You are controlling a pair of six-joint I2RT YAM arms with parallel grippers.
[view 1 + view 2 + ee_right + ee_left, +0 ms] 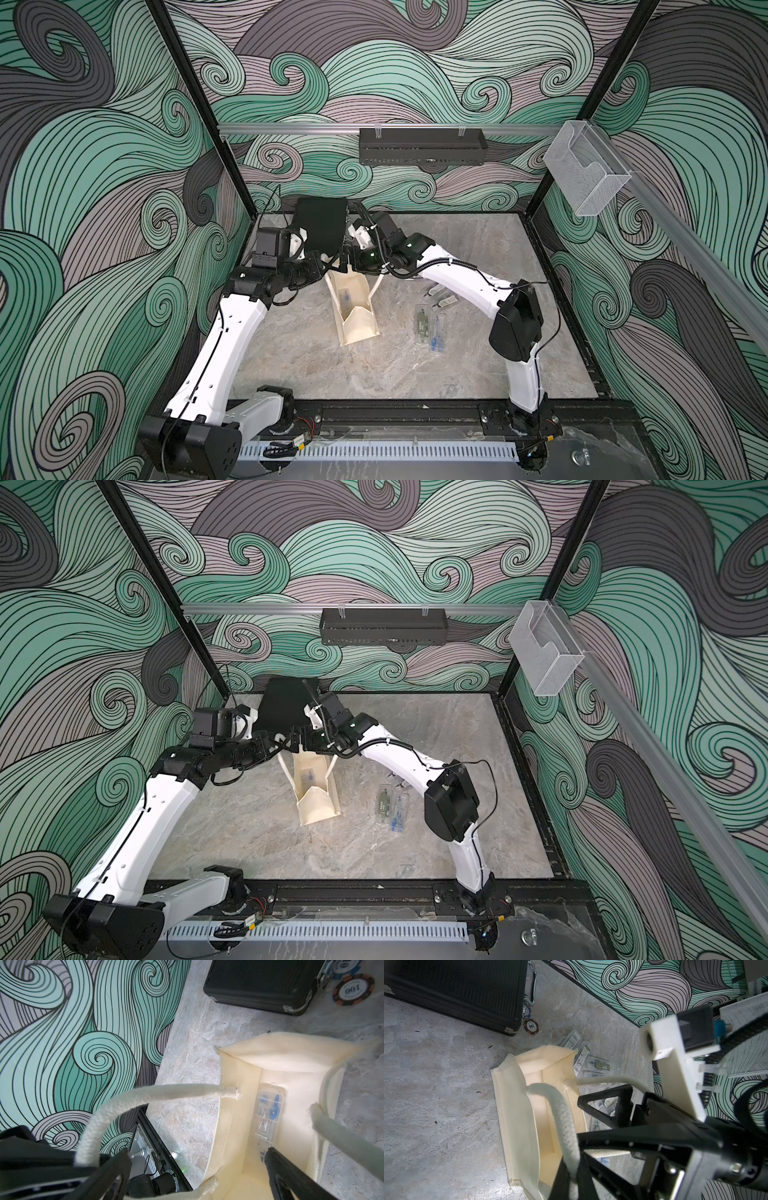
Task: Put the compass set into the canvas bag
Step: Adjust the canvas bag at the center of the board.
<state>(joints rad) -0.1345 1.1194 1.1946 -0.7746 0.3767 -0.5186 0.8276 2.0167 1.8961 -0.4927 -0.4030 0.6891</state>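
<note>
The cream canvas bag (358,322) (319,808) stands open-mouthed in the middle of the table. A clear compass set (269,1113) with blue parts lies flat on the bag's floor, faint from above (345,300). My left gripper (574,1184) (323,266) is shut on one rope handle (560,1113) and holds it up. My right gripper (196,1165) (347,261) hangs open over the bag's mouth and holds nothing. One of its fingers (276,1165) is over the inside, the other outside the left wall. The second handle (340,1136) hangs loose.
Several more clear cases (430,328) (392,808) (600,1066) lie on the table right of the bag. A flat black hard case (322,222) (259,982) lies behind the bag, with poker chips (531,1026) (353,990) beside it.
</note>
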